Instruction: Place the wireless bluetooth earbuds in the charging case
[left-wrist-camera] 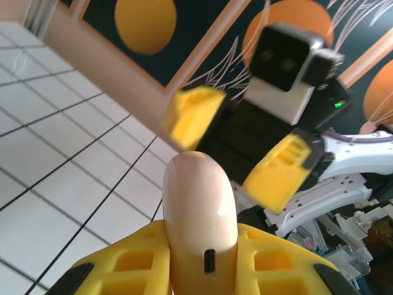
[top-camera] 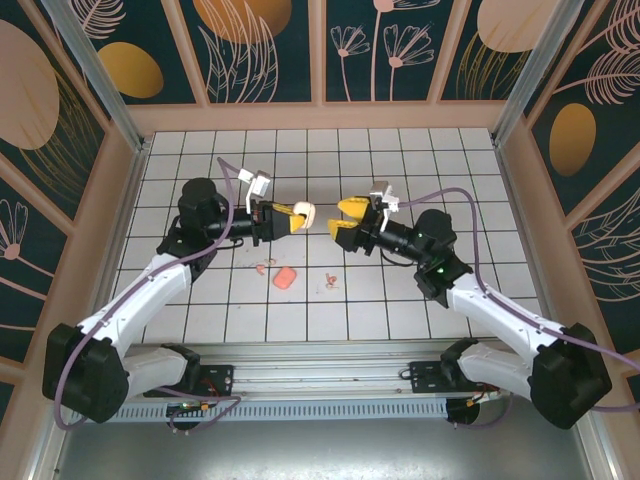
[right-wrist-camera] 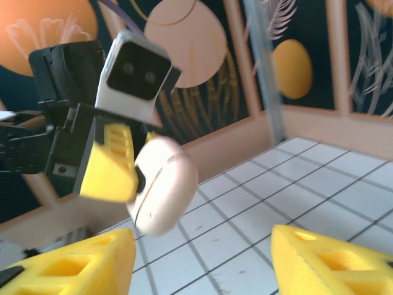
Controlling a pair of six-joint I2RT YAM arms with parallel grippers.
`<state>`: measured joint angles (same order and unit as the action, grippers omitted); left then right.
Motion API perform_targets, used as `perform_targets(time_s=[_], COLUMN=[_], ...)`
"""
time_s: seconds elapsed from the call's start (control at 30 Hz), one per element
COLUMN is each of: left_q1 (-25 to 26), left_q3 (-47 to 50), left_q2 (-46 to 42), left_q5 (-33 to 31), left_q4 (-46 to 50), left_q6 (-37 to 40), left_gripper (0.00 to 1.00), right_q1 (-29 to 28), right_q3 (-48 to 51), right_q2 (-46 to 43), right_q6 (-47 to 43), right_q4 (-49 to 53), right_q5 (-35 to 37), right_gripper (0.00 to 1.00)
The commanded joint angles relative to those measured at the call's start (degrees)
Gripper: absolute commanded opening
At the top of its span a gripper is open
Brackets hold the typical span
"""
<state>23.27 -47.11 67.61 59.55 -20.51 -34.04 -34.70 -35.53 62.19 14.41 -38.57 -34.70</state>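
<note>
Top external: left gripper (top-camera: 296,216) is held above the white tiled table (top-camera: 460,170) near its middle, pinching the charging case (top-camera: 307,212), whose pale rounded end sticks out past the yellow fingers toward the right. The right gripper (top-camera: 343,218) faces it tip to tip, near but apart, jaws spread with nothing between them. The earbuds lie on the tiles below and nearer the arm bases, one (top-camera: 263,266) under the left gripper and the other (top-camera: 331,281) under the right, well apart from each other. A salmon-pink rounded block (top-camera: 285,278) lies between them, just beside the left bud. A lilac cable (top-camera: 232,205) loops over the left wrist. Peach-framed patterned wall panels (top-camera: 265,50) close in the table. Left wrist: the case (left-wrist-camera: 199,209) stands clamped between the camera's own yellow fingers (left-wrist-camera: 129,264), with a small dark slot low on its face. Beyond it, the right gripper (left-wrist-camera: 239,144) is blurred and its jaws are wide apart. Right wrist: its own fingers (right-wrist-camera: 331,258) sit spread at the bottom edge. Ahead, the left gripper (right-wrist-camera: 132,178) grips the case (right-wrist-camera: 166,184), and a seam line is visible around the shell. The case looks closed, though blur leaves that uncertain. One left finger covers the near side of the case.
</note>
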Motion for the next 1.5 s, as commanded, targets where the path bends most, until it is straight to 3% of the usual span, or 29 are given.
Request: perform_targets(time_s=[0.0, 0.2, 0.73, 1.23, 1.47], left_q1=[0.4, 1.7, 6.5, 7.7, 7.7], left_q3=[1.6, 2.0, 0.2, -0.1, -4.7], left_q2=[-1.6, -2.4, -3.5, -4.0, -3.4], left_q5=[0.2, -0.3, 1.4, 0.9, 0.5], left_q4=[-9.7, -12.9, -12.5, -13.4, -5.2], left_q6=[-5.0, -7.4, -5.4, -5.2, 0.1], left_gripper=[0.17, 0.17, 0.20, 0.20, 0.20], right_q1=[0.4, 0.3, 0.4, -0.1, -0.9], right_q3=[-2.8, -5.7, -11.8, -12.0, -13.3], right_q2=[1.5, 4.2, 6.7, 8.7, 10.4], right_q6=[9.9, 16.2, 20.3, 22.1, 22.0], right_q4=[-7.0, -12.5, -11.3, -12.0, -12.6], right_q5=[-10.0, -16.1, -21.6, -25.9, -28.0], right_gripper=[0.57, 0.54, 0.51, 0.40, 0.27])
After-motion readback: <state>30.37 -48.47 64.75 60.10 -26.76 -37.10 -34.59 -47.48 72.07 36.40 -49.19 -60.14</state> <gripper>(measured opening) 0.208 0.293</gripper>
